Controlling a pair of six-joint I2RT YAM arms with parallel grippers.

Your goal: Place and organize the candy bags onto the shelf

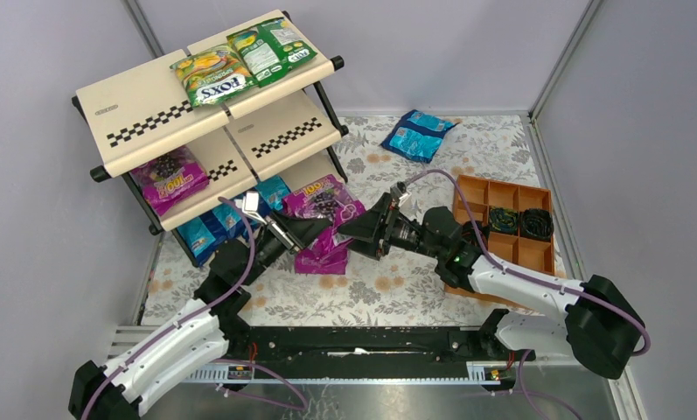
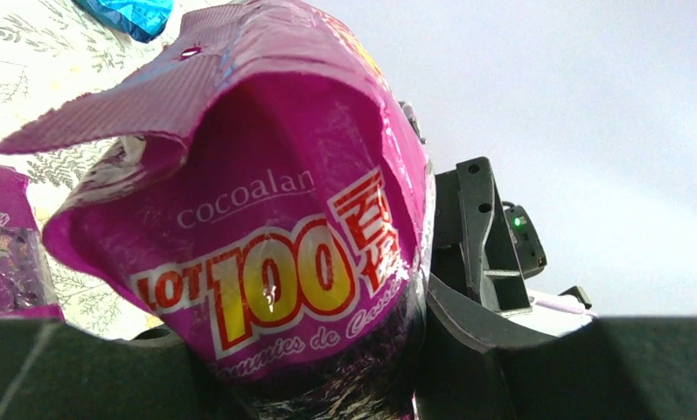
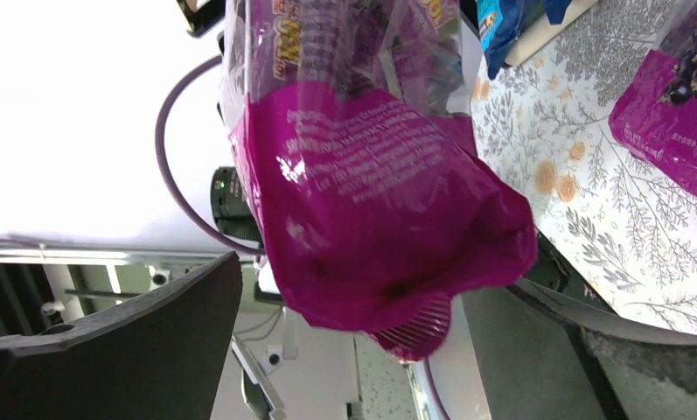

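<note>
- One magenta candy bag (image 1: 323,203) hangs in the air between the two arms. It is in front of the shelf (image 1: 135,105), above the table, and not yet on any tier.
- The left gripper (image 2: 327,385) is clamped on one end of it, and the film bulges and creases above the fingers.
- The right gripper (image 3: 366,293) stands wide apart around the opposite end. The crimped seam dangles between its fingers, one of which is plainly clear of the bag.
- Handling, as I judge it: light and soft, a pillow of loose sweets that sags and folds. The glossy film looks slippery, so a pinch on the flat ribbed seam should hold better than one on the puffed belly.
- Materials: shiny printed plastic with yellow "100" lettering and a punched hole in the top seam. The shelf boards are smooth cream with checkered stripes, on black tubes.
- Elsewhere on the shelf: two green bags (image 1: 212,74) lie on the top tier, a magenta bag (image 1: 168,179) on the middle and blue bags (image 1: 206,232) on the bottom.
- On the floral cloth: a magenta pile (image 1: 321,260) lies just below the held bag, and a lone blue bag (image 1: 419,133) farther back.
</note>
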